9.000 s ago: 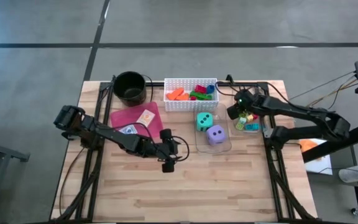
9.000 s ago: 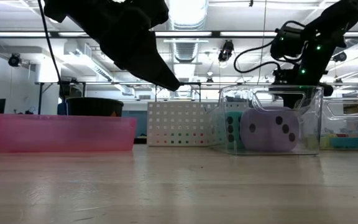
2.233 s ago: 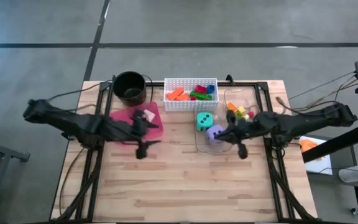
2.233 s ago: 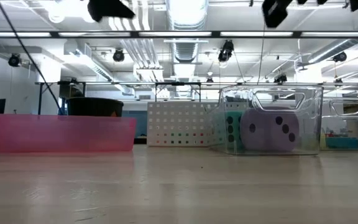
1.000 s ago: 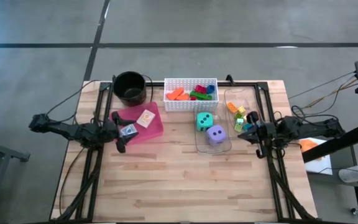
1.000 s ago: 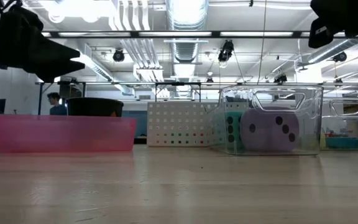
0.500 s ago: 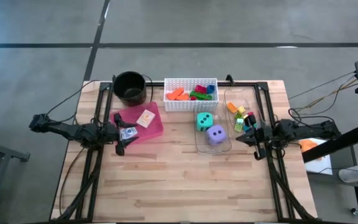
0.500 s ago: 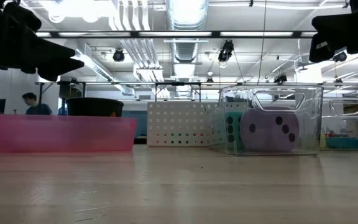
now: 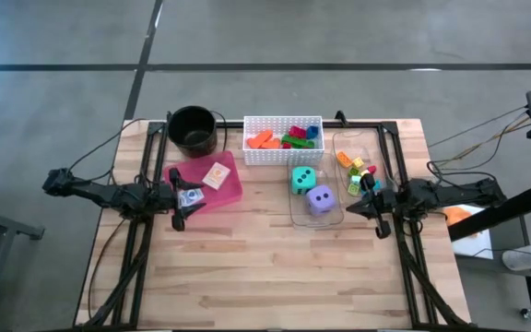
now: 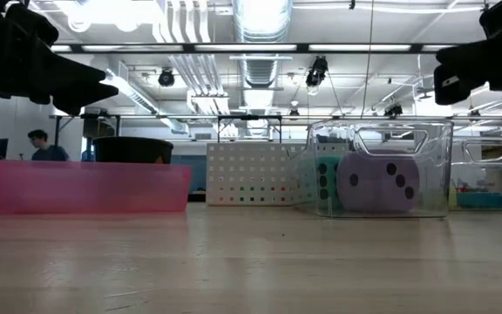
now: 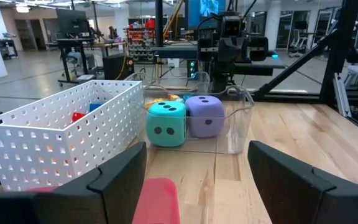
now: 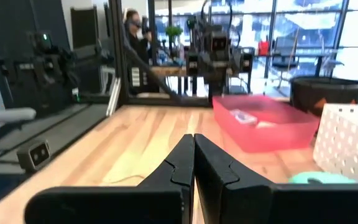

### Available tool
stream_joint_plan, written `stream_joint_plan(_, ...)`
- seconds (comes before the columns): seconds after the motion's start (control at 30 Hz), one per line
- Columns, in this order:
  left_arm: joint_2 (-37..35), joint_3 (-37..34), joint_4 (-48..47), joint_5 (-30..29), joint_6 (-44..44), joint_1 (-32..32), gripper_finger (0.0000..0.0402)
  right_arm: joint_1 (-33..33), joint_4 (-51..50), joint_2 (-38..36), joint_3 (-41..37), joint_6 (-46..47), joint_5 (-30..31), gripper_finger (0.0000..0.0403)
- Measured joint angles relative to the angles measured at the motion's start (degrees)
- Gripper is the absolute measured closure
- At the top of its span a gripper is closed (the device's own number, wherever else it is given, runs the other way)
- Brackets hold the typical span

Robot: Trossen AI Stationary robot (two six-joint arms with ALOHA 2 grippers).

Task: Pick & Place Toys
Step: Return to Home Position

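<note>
The toys lie in several containers. Bright blocks (image 9: 282, 139) fill the white basket (image 9: 284, 121). A teal die (image 9: 304, 179) and a purple die (image 9: 319, 198) sit in a clear bin (image 10: 380, 170). More small blocks (image 9: 356, 175) lie in a second clear bin, and cards (image 9: 216, 174) lie in the pink tray (image 9: 232, 189). My left gripper (image 9: 181, 198) hangs open and level over the table's left edge, beside the pink tray. My right gripper (image 9: 365, 205) hangs shut and level at the right edge, just near of the block bin. Both hold nothing.
A black bucket (image 9: 193, 129) stands at the far left behind the pink tray. The near half of the wooden table (image 9: 265, 277) is bare boards. A person (image 10: 38, 144) shows far off in the room behind the table.
My right gripper has risen over the table's right edge, now shut and level. The toys and containers have kept their places.
</note>
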Motion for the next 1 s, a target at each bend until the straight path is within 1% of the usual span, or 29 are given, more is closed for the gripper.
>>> stream_joint_plan(0.1, 0.0, 0.0, 0.02, 0.0, -0.04, 0.0, 0.0116, 0.0, -2.21, 0.03, 0.0, -0.01, 0.09, 0.0394)
stream_joint_plan(1.0, 0.0, -0.04, 0.0, 0.0, -0.04, 0.0, 0.0116, 0.0, -2.16, 0.04, 0.0, -0.09, 0.12, 0.0394)
